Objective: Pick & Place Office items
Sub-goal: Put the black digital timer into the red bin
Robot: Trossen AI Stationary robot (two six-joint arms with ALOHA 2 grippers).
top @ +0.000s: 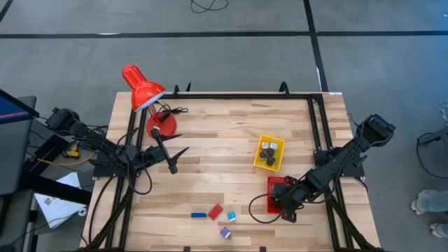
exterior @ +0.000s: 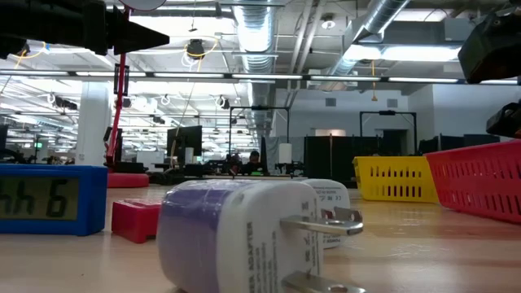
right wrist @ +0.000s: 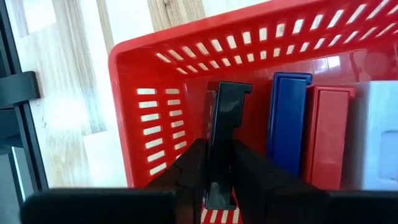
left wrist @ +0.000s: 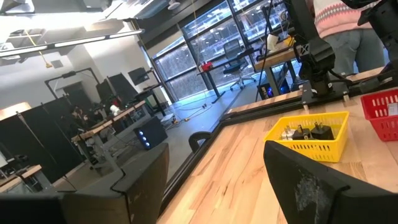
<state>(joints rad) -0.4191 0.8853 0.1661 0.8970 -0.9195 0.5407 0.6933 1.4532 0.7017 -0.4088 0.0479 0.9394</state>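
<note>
Glossy plastic red basket (right wrist: 155, 93) on pale wood table (top: 224, 140)

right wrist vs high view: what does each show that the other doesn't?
Only the right wrist view: inside the red basket, the right gripper shut on a black bar, beside a blue bar and a red bar standing in it.
Only the high view: the left gripper open over bare table, the red lamp, the yellow tray, loose pieces near the front edge.
Both: the red basket and the wooden table.
</note>
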